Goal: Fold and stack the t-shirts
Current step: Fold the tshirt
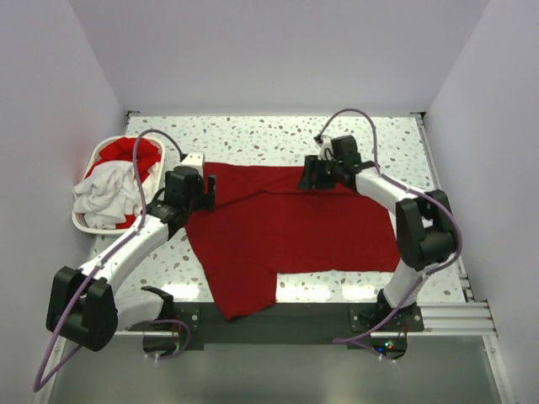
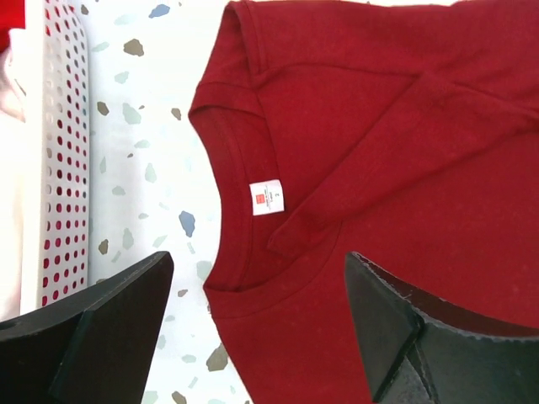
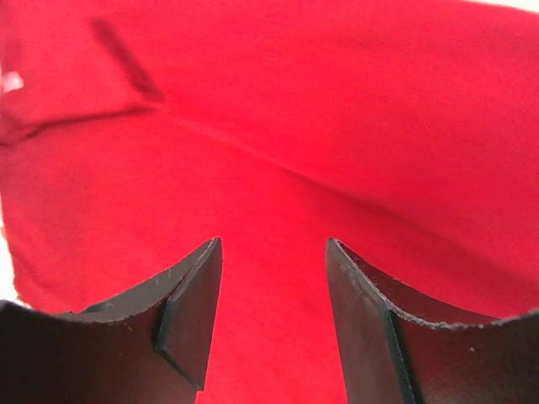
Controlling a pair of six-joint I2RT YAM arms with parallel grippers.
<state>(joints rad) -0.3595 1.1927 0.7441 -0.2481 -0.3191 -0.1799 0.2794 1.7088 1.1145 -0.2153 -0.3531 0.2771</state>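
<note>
A red t-shirt (image 1: pixel 295 231) lies spread across the middle of the speckled worktop (image 1: pixel 253 139), its collar toward the left and its body stretching to the right, with one corner reaching down to the near edge. The left claw (image 1: pixel 206 187) hangs just above the collar end, released: its jaws stand wide apart with nothing between them, and in the left wrist view the collar and its small white neck label (image 2: pixel 267 197) lie flat below the gap, a sleeve folded over the chest beside them. The right claw (image 1: pixel 316 172) hovers over the far edge of the same shirt toward the right; its jaws are apart too, and the right wrist view shows only red cloth lying beneath them, not pinched. At the left side of the worktop stands a white laundry basket (image 1: pixel 80 223), holding a white t-shirt (image 1: pixel 105 194) that spills over its rim and a second red t-shirt (image 1: pixel 139 156) behind it.
</note>
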